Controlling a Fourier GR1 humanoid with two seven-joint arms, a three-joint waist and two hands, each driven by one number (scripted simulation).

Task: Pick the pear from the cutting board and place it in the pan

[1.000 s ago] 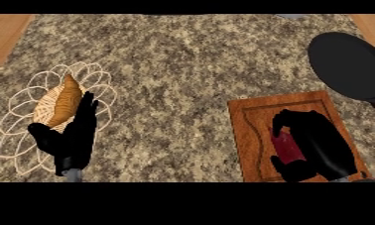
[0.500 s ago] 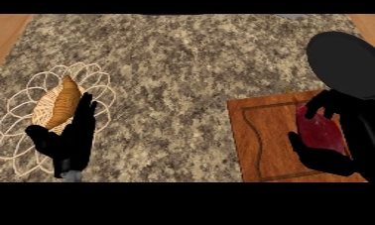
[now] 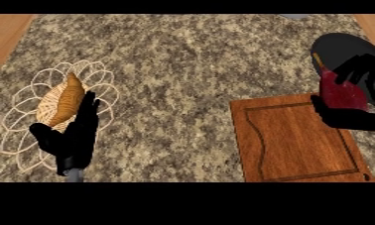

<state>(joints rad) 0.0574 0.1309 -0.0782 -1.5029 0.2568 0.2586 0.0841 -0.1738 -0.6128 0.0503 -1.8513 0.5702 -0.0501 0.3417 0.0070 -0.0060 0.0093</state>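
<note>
A dark red pear (image 3: pixel 343 93) is held above the counter at the right edge, with my right hand (image 3: pixel 347 115) shut on it, fingers and thumb curled round it. It hangs over the near rim of the black pan (image 3: pixel 338 48) and the far right corner of the wooden cutting board (image 3: pixel 293 142). The board's top is bare. My left hand (image 3: pixel 72 137) rests open at the lower left, fingers up, over the edge of a wire basket.
A white wire basket (image 3: pixel 29 120) at the left holds an orange-brown croissant-like pastry (image 3: pixel 66 101). The speckled stone counter (image 3: pixel 183 65) spreads across the middle. Wooden strips show at the far left and right top corners.
My right hand has lifted the pear off the cutting board and carried it away from me and to the right, toward the pan. The left hand has not moved.
</note>
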